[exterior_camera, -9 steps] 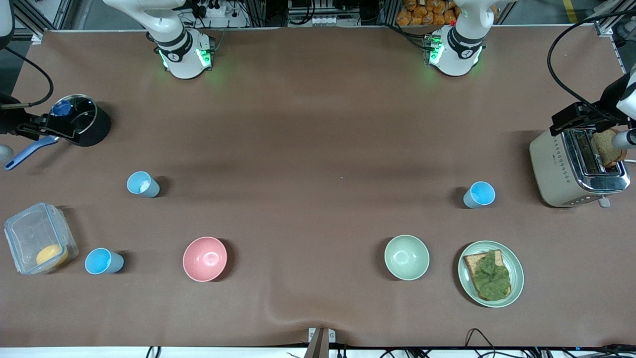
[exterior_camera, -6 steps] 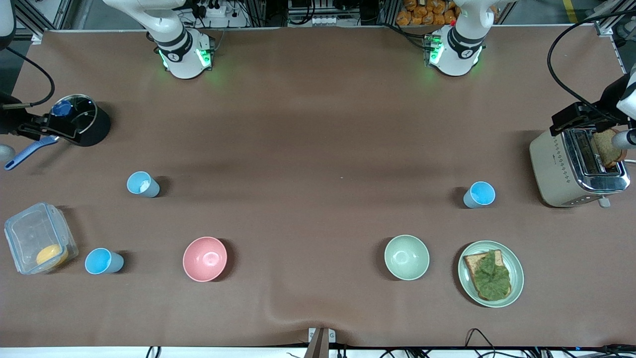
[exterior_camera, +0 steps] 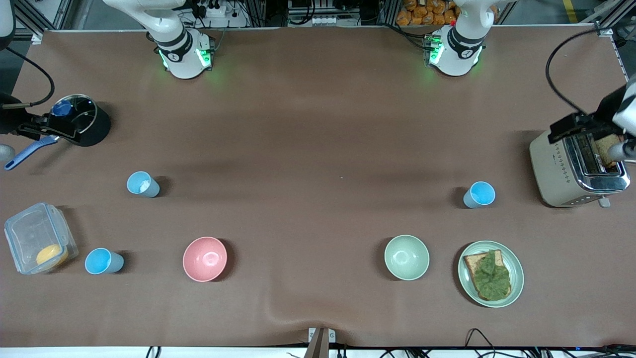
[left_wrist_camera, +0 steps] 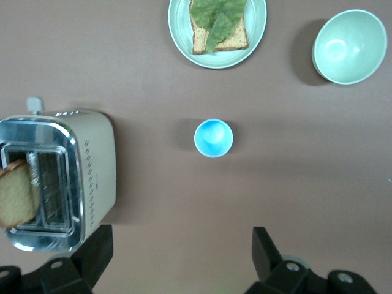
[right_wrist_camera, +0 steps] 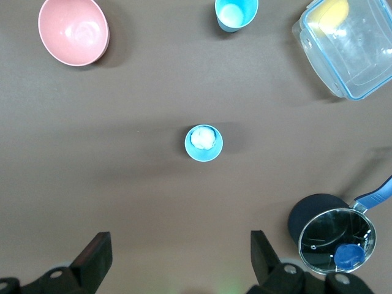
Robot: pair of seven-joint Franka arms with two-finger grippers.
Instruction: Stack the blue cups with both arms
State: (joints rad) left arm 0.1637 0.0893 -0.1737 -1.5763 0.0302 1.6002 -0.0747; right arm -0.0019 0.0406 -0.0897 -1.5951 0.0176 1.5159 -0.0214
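Observation:
Three blue cups stand upright on the brown cloth. One blue cup [exterior_camera: 480, 194] stands by the toaster and shows in the left wrist view [left_wrist_camera: 214, 138]. A second blue cup [exterior_camera: 143, 184] holds something white and shows in the right wrist view [right_wrist_camera: 203, 143]. A third blue cup [exterior_camera: 103, 261] stands beside the clear box and shows in the right wrist view [right_wrist_camera: 236, 12]. My left gripper [left_wrist_camera: 182, 251] is open and empty, high over bare cloth near the first cup. My right gripper [right_wrist_camera: 181, 254] is open and empty, high over bare cloth near the second cup. Both grippers are in the front view.
A pink bowl [exterior_camera: 204, 258] and a pale green bowl [exterior_camera: 406, 257] stand nearer the front camera. A plate with bread and lettuce [exterior_camera: 491, 273], a toaster [exterior_camera: 571, 171], a clear box [exterior_camera: 37, 238] and a lidded black pot [exterior_camera: 84, 119] stand toward the table's ends.
My left gripper has shifted slightly. The cups and bowls have not moved.

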